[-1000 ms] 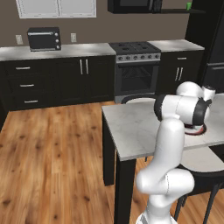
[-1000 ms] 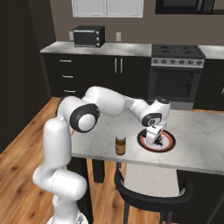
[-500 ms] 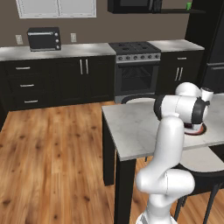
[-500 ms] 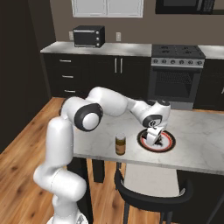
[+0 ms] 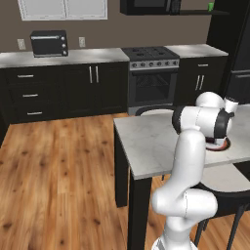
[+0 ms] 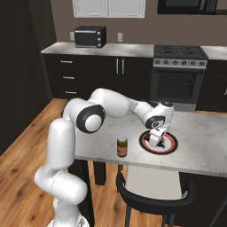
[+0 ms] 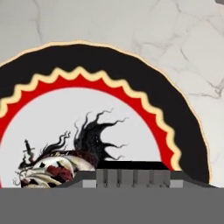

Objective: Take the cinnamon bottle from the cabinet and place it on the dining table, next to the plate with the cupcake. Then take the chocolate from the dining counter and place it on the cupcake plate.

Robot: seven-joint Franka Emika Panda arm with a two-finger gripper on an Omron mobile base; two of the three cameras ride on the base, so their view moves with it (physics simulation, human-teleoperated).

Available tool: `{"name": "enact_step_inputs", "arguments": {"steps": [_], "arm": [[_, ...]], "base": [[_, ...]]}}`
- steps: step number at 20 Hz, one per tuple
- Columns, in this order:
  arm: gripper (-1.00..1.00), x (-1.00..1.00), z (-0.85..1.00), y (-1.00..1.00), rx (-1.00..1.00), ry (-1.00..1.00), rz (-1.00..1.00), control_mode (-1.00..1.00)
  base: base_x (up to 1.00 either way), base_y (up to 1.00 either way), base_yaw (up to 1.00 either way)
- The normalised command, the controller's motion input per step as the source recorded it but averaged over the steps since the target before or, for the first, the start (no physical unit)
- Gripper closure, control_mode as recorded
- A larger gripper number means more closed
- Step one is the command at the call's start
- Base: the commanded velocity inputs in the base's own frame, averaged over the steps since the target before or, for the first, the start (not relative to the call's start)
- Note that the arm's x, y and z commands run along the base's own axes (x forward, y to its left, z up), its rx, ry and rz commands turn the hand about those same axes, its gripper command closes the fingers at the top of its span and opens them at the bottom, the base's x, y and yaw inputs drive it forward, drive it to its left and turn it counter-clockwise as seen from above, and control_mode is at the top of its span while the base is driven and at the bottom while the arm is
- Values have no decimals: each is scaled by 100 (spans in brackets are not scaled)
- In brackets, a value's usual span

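My gripper (image 6: 155, 141) hangs low over the plate (image 6: 170, 145), which lies on the dining table (image 6: 199, 153). Seen close in the hand view, the plate (image 7: 109, 65) has a black rim, a red zigzag ring and a white centre with a dark drawing. A flat black bar, the chocolate (image 7: 131, 165), sits right at the tips of my gripper (image 7: 131, 179), which is shut on it. The cinnamon bottle (image 6: 122, 146) stands upright on the table just left of the plate. No cupcake can be made out. From the left base view the arm covers most of the plate (image 5: 220, 145).
A black chair (image 6: 150, 195) is tucked under the table's near edge. Behind stand a worktop with black drawers (image 5: 34, 93), a stove (image 5: 151, 58) and a toaster oven (image 5: 49, 43). The dark cabinet shelf (image 5: 195, 12) with a green cup (image 5: 211, 6) hangs at the upper right.
The hand has sunk slightly toward the plate. The bottle and plate have not moved.
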Motion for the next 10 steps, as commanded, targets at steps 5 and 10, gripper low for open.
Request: {"name": "enact_step_inputs", "arguments": {"steps": [5, 10], "arm": [[-100, 0, -10, 0, 0, 0, -2, -100], [-100, 0, 12, 1, 0, 0, -3, -100]], "base": [[0, 0, 0], [0, 0, 0]]}}
